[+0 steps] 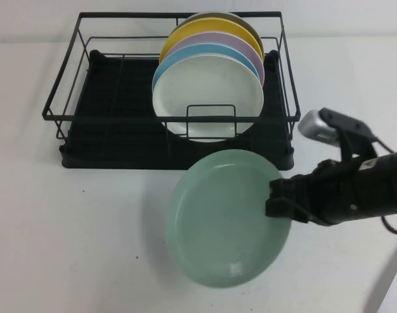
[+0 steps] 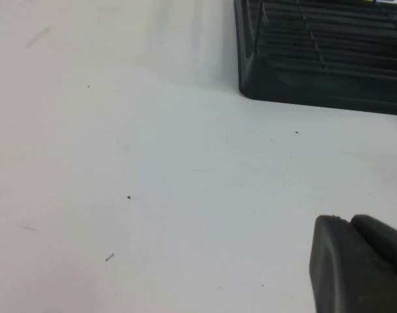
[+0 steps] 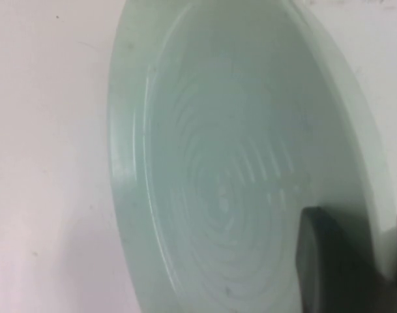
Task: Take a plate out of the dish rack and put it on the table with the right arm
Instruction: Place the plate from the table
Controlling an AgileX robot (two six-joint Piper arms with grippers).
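The pale mint-green plate [image 1: 221, 218] is held in front of the dish rack [image 1: 120, 117], tilted, over the white table [image 1: 74, 235]. My right gripper [image 1: 274, 199] is shut on the plate's right rim; in the right wrist view the plate [image 3: 218, 163] fills the frame with one dark finger [image 3: 322, 261] pressed on its inner face. The black wire rack still holds several upright plates: white [image 1: 208, 98], light blue, lilac and yellow. My left gripper [image 2: 351, 225] is shut and empty over bare table, near the rack's front corner [image 2: 315, 65]; it is out of the high view.
The rack stands at the back middle of the table. Its front wire rail [image 1: 172, 119] lies just behind the plate's top edge. White table surface extends to the left and front of the held plate.
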